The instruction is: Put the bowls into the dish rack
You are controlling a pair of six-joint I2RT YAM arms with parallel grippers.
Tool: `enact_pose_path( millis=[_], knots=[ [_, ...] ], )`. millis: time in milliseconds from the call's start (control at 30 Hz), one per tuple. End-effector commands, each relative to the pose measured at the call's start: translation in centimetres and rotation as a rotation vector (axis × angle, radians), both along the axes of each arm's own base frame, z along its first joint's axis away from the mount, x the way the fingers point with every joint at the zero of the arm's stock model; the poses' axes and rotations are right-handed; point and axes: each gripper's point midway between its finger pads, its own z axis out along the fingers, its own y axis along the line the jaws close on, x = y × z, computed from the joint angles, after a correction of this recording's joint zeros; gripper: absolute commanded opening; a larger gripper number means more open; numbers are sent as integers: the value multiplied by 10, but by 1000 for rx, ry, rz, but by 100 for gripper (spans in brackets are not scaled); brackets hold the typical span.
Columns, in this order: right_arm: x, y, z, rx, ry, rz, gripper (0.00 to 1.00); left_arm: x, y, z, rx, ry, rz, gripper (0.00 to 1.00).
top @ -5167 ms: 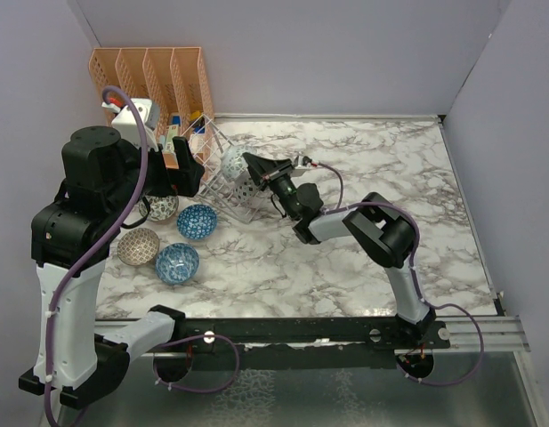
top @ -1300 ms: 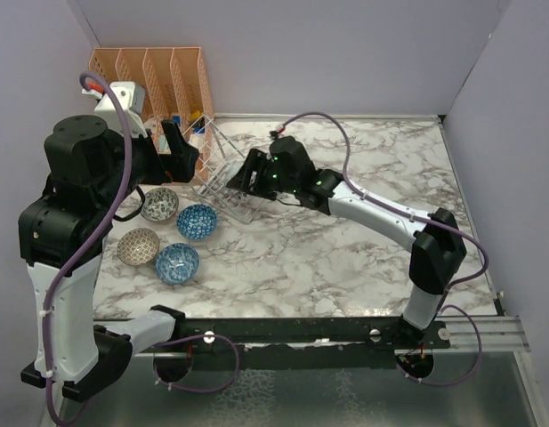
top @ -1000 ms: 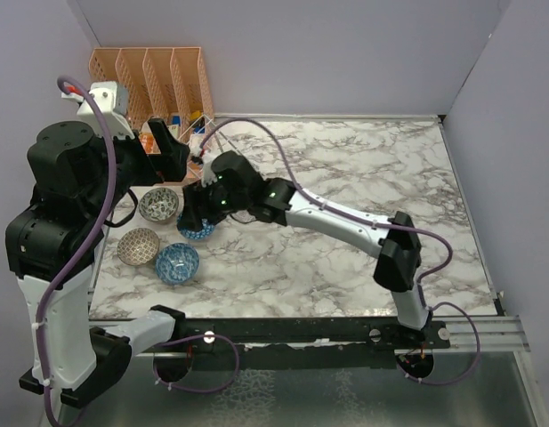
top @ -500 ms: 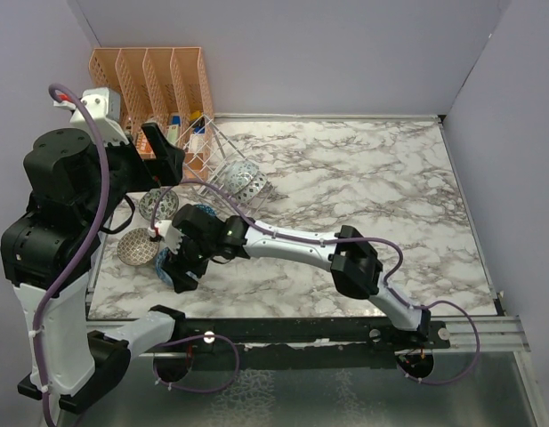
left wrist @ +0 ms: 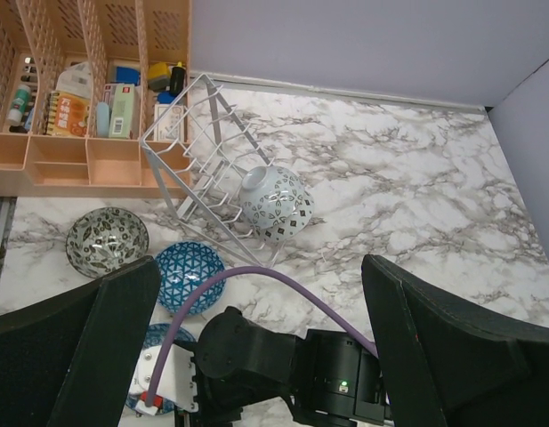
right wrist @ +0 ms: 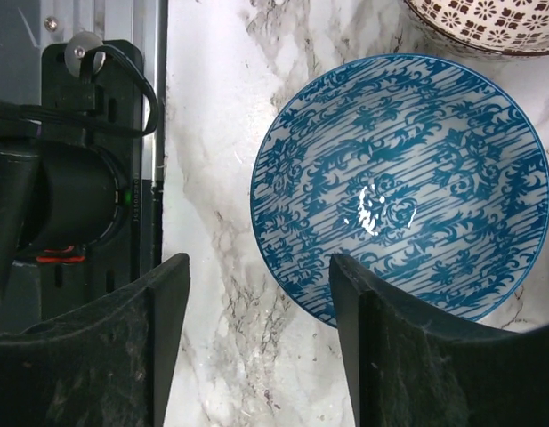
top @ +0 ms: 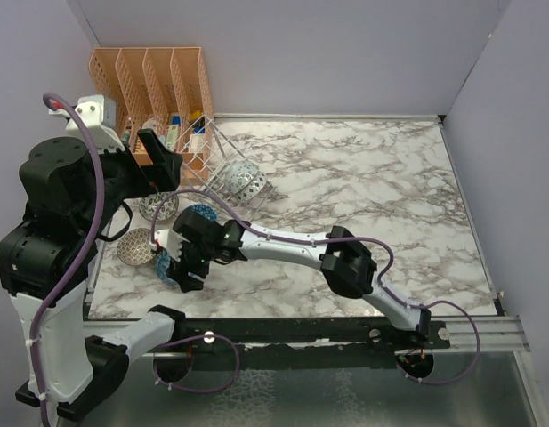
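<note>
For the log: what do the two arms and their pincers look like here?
The left arm and right arm both have white links between bulky black joints, each trailed by a purple cable. The left pincer and right pincer have broad, blunt, matte black fingers. A small green light glows on the right wrist.

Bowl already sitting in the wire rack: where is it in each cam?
Top external: bowl sits left of centre in the upper half, in the dish rack.
Left wrist: bowl is mid-frame, at the lower right end of the dish rack.
Right wrist: not in it.
Shared landmark: orange organiser, up-left of the rack in both views that show it.
</note>
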Motion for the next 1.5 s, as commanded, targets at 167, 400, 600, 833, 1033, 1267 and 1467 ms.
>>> enact_pose_path(
  millis=[167,400,600,833,1033,1267,1467],
  knots=[
    [13,3,-37,-43,-158,5,56,-2,8,6,0,-29,41,99],
    [16,1,-38,-30,-172,-11,33,-1,8,4,2,-21,42,99],
    [3,-4,-22,19,-123,4,9,-1,7,2,5,-17,35,99],
    [-16,-6,35,120,-26,-1,1,-1,6,4,9,-29,30,99],
    [-31,-19,91,191,126,-30,1,-2,9,12,3,-62,39,99],
    [11,-46,168,380,375,-177,1,-3,7,28,-16,-105,27,99],
    [58,-76,251,647,574,-304,1,-5,3,35,-15,-120,-1,99]
  ],
)
